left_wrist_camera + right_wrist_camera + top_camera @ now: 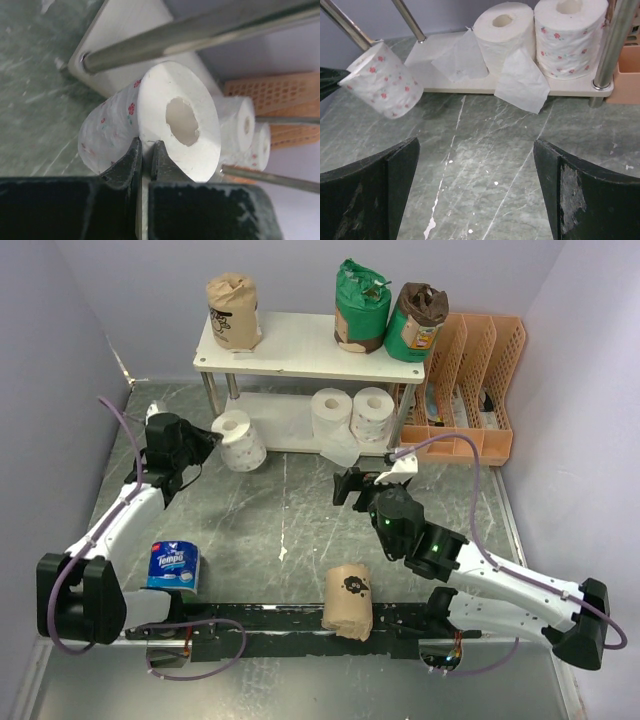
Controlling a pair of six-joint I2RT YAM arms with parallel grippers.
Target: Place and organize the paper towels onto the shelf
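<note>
Starting at the near edge, a black rail (280, 632) runs across the desk (260, 520), and a tan-wrapped roll (347, 602) lies on its side across it. To its left and well apart, the blue Tempo pack lies flat beside the left arm (110, 525). The desk is a dark green stone pattern, streaked with white scratches and chips.

Farther in, the right pincer (476, 165) hangs over bare desk with its jaws spread wide, holding nothing. The left pincer (145, 162) has its fingers almost together, pinching the wall of a flower-printed white roll (241, 440). That roll is tilted just in front of the front left leg of the shelf (300, 348); whether it touches the desk cannot be told.

On the shelf's lower board two other white rolls (331, 412) stand side by side, with loose sheets hanging over the front edge. On the top board stand a second tan roll (234, 312) at the left and two green-wrapped rolls (361, 305) at the right. An orange file rack (470, 380) sits just right of the shelf. Plain pale lilac walls (300, 270) close in the desk on three sides.
</note>
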